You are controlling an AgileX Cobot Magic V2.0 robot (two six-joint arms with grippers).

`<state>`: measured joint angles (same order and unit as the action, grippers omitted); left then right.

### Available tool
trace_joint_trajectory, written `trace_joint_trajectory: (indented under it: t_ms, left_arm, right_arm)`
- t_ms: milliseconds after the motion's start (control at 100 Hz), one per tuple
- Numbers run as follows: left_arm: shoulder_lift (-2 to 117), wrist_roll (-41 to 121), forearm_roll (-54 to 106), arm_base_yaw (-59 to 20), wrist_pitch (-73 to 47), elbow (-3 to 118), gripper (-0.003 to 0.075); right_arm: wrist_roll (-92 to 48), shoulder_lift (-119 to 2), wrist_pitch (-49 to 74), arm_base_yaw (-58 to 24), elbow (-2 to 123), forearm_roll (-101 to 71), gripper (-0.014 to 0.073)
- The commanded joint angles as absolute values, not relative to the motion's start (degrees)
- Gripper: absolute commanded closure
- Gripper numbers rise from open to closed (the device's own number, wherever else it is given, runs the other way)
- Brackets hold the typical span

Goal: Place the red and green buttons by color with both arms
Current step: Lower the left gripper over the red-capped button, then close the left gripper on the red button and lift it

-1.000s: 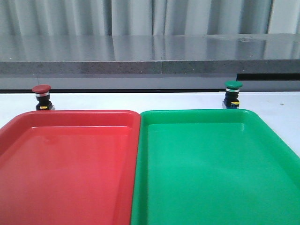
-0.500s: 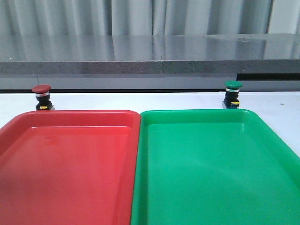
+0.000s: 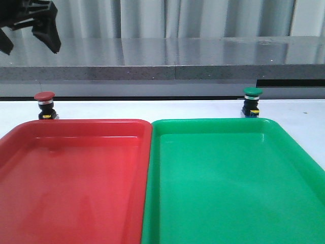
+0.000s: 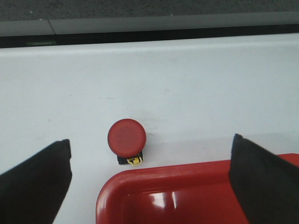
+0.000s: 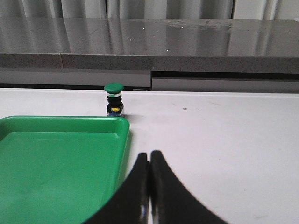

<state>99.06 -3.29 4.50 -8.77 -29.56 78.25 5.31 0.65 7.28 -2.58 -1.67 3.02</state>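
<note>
The red button stands upright on the white table just behind the red tray's far left corner; it also shows in the left wrist view. My left gripper hangs open and empty high above it, its fingers spread wide to either side. The green button stands upright behind the green tray's far right corner, also in the right wrist view. My right gripper is shut and empty, high over the table beside the green tray, well short of the green button.
A red tray on the left and a green tray on the right lie side by side, touching, both with nothing in them. A grey stone ledge runs along the back of the table.
My left gripper has come into the front view at the top left, above the red button. The buttons and trays have not moved.
</note>
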Motion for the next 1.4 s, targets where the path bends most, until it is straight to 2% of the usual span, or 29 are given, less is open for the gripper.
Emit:
trace_joint_trajectory:
  t_ms: [0, 360, 1060, 1170, 1390]
  left_arm:
    - [99.68, -3.40, 4.50, -9.07, -25.91, 82.58, 0.0078]
    - [107.94, -4.76, 4.50, -8.46, -25.07, 85.50, 0.0078]
    - [113.30, -5.05, 4.71, -7.28, -19.90, 85.50, 0.0087]
    - [113.30, -5.05, 4.80, -7.28, -20.01, 85.50, 0.0149]
    - [113.30, -5.05, 4.80, -7.28, -20.89, 85.50, 0.0332]
  right_arm:
    - [5.41, 1.73, 2.17, -2.34, -0.71, 3.71, 0.0661]
    - [5.41, 1.73, 2.17, -2.34, -0.71, 3.71, 0.0661]
    - [5.41, 1.73, 2.17, -2.34, -0.71, 3.71, 0.0661]
    - [5.41, 1.73, 2.17, -2.34, -0.71, 3.71, 0.0661]
    - [5.41, 1.73, 2.17, -2.34, -0.71, 3.71, 0.0661]
